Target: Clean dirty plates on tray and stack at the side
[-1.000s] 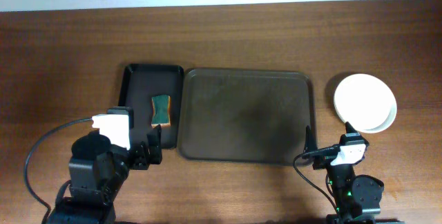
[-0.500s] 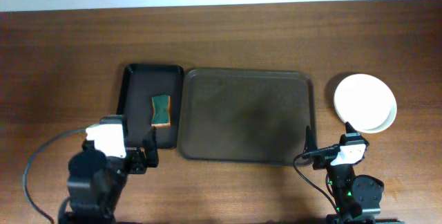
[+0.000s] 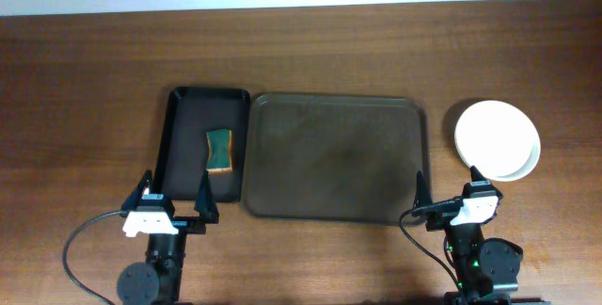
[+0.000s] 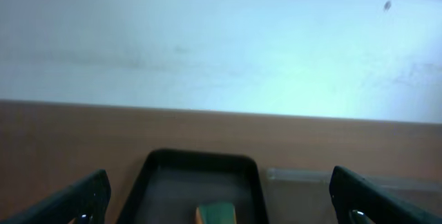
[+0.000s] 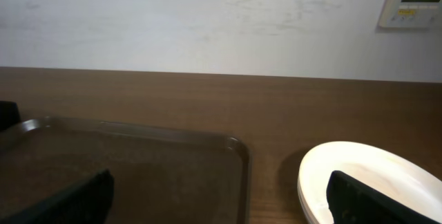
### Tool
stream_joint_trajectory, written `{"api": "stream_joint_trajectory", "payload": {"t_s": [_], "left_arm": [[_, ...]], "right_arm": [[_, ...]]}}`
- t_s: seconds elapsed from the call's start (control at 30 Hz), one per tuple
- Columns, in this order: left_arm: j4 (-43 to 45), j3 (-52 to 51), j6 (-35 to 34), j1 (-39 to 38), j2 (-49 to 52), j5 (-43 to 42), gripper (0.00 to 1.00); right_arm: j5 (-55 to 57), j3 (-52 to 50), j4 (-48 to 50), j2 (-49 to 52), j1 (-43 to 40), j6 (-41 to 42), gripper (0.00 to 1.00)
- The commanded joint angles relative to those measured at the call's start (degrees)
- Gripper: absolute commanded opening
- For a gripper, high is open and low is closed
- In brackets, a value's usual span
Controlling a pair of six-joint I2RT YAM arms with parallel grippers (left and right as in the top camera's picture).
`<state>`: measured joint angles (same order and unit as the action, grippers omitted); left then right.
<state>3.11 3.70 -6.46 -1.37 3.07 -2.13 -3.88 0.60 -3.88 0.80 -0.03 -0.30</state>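
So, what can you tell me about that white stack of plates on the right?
The plates are round, shallow and plain white, smooth like glazed ceramic, stacked offset so a lower rim peeks out. The top one looks clean. The stack lies flat on the wooden table, right of the brown tray, not touching it.

Soft, even room light fills the overhead view, which is sharp and leaves little shadow on the brown wooden counter. The stacked round white plates are nearly blown out, and in the right wrist view they throw a faint shadow at their left edge. The left wrist view is hazy and bluish, its pale wall washed out.
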Motion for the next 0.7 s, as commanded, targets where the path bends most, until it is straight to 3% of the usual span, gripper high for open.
{"api": "stream_joint_trajectory", "payload": {"t_s": [0.0, 0.23, 0.67], "left_arm": [[2.9, -3.2, 1.0, 0.4, -2.8, 0.5, 0.99], [-7.9, -3.2, 1.4, 0.4, -2.8, -0.7, 0.99], [-7.5, -3.2, 1.4, 0.4, -2.8, -0.6, 0.99]], "right_arm": [[0.5, -0.3, -0.4, -0.6, -0.4, -0.3, 0.99], [0.5, -0.3, -0.4, -0.6, -0.4, -0.3, 0.99], [0.5, -0.3, -0.4, -0.6, -0.4, -0.3, 0.99]]}}
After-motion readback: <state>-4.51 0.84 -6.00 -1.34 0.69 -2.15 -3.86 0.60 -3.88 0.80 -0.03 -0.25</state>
